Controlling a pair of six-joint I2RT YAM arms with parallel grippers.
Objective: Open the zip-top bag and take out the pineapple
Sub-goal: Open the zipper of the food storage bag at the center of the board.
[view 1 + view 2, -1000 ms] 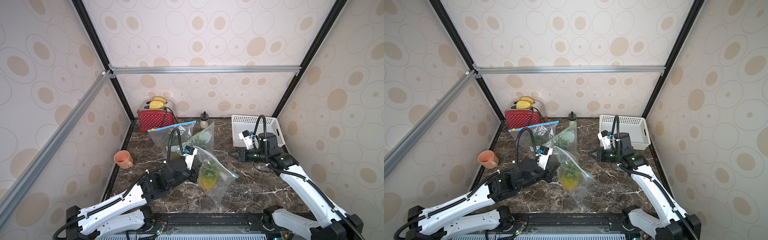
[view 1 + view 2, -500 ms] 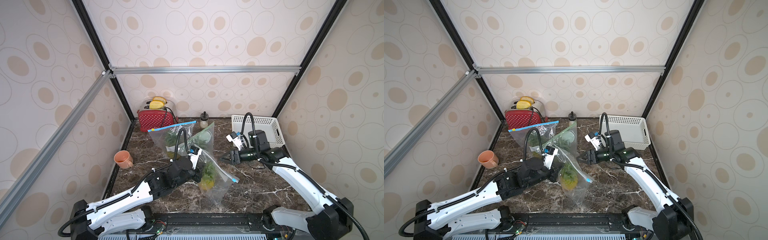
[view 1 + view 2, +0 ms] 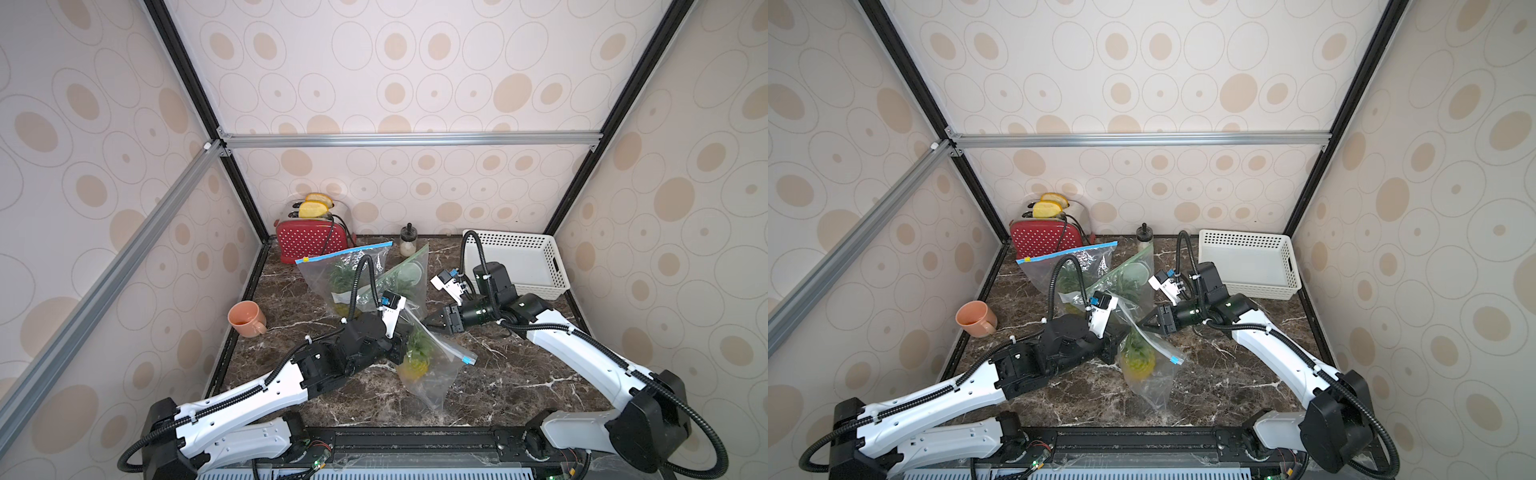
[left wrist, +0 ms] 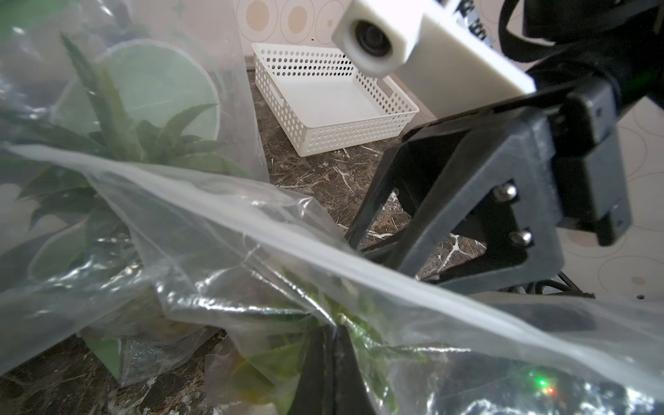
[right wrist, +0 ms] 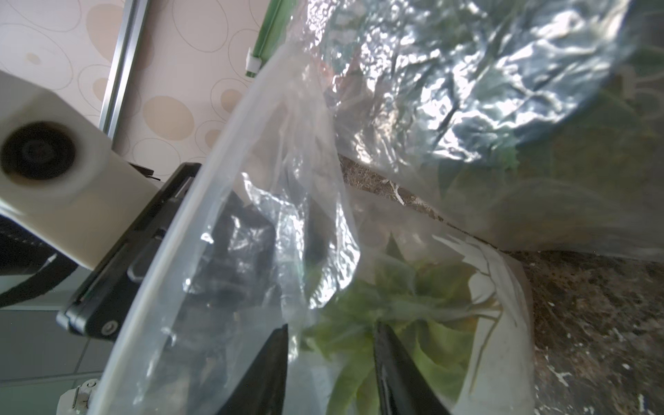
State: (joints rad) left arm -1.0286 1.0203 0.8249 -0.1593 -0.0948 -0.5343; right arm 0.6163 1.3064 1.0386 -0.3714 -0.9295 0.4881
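The clear zip-top bag [image 3: 432, 374] hangs near the table's middle in both top views, its blue slider end [image 3: 467, 359] pointing right. The yellow pineapple [image 3: 415, 359] with green leaves is inside it. My left gripper [image 3: 405, 334] is shut on a fold of the bag's plastic, seen close in the left wrist view [image 4: 328, 332]. My right gripper [image 3: 428, 322] is at the bag's mouth from the right. In the right wrist view its jaws [image 5: 330, 328] stand apart with pineapple leaves [image 5: 395, 305] and plastic between the tips. Whether the tips touch the leaves is unclear.
Two more bags holding plants lean behind, one with a blue zip [image 3: 345, 253], one with a green zip [image 3: 409, 274]. A red toaster [image 3: 311, 241] and small bottle [image 3: 408, 241] stand at the back, a white basket [image 3: 519, 262] back right, an orange mug [image 3: 246, 319] left.
My right gripper has swung left from beside the basket to the bag's mouth and its jaws have parted. The left arm has held the bag nearly in place.
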